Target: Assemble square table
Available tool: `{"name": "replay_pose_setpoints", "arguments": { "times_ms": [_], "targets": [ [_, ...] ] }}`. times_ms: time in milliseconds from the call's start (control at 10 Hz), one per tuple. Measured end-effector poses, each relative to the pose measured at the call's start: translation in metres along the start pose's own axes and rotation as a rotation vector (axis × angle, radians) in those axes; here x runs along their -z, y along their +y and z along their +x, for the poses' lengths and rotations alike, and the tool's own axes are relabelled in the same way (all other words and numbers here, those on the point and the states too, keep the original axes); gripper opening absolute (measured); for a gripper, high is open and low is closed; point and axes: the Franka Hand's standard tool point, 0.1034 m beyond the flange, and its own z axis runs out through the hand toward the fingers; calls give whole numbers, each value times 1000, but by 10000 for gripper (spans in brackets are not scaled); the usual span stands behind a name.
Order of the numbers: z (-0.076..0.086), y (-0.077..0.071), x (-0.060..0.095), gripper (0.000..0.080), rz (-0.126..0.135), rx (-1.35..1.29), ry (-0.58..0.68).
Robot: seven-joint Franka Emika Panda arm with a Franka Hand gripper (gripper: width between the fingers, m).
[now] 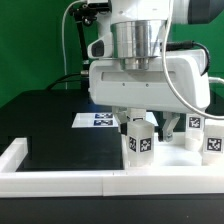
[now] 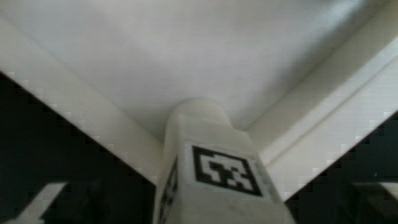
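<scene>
Right now, nearest the lens in the wrist view, a leg (image 2: 214, 165) stands up between my two fingers — I can see the dark fingertips (image 2: 39, 205) low at either edge of that frame, each with a gap to the leg, so the gripper (image 2: 210, 205) is released and holds nothing. The leg's long axis runs straight up toward the camera, its tag face turned my way in the lower middle of the frame.

Behind it the white slab of the square table (image 2: 196, 60) fills the upper part of the wrist frame, and the leg looks seated on it, though I cannot tell how firmly.

In the exterior view the same leg (image 1: 138, 140) stands upright at centre, just under the gripper (image 1: 140, 118), in line with the wrist. Two more legs (image 1: 193, 130) stand at the right edge of the frame, near the border rail (image 1: 100, 180) along the bottom. Farther back, the marker board (image 1: 97, 120) lies flat on the black table (image 1: 50, 130).

I judge the next move turns on that vertical line — turn about the leg at this same height, no sideways drift, or a finger clips the leg.
</scene>
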Motion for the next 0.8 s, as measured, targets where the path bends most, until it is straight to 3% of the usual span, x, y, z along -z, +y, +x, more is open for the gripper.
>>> {"name": "replay_pose_setpoints", "arguments": {
  "times_ms": [800],
  "targets": [
    [-2,3,2,649,-21,779,-29]
  ]
}}
